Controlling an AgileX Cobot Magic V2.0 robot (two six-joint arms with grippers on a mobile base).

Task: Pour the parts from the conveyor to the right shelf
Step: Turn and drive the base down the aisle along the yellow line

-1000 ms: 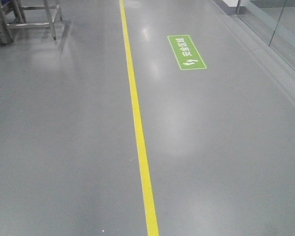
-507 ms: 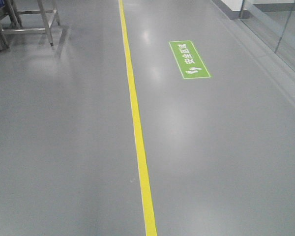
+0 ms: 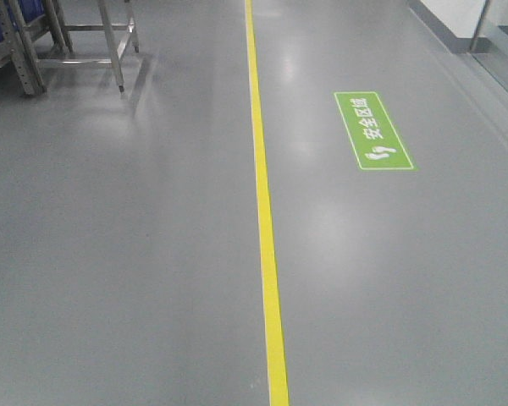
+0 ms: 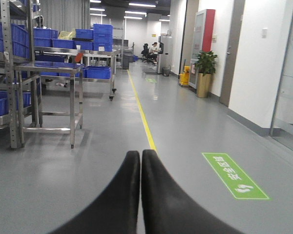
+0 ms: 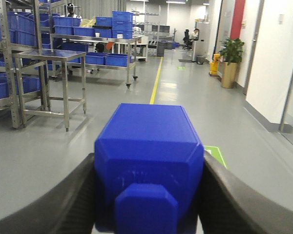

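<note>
— Where is the blue block [image 5: 149, 141]?
— Clamped between the right gripper's [image 5: 149, 163] fingers, and it is the only one. The left gripper's [image 4: 140, 155] fingers are pressed together on nothing.
— Any bins?
— Several blue bins [image 4: 96, 72] on steel shelves [image 4: 6, 73], left of the yellow line [image 3: 262, 203] (contents hidden).

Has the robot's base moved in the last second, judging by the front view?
Yes. The green floor sign sits lower and further right in frame, and the yellow line has shifted right, so the base rolled forward, veering left.
</note>
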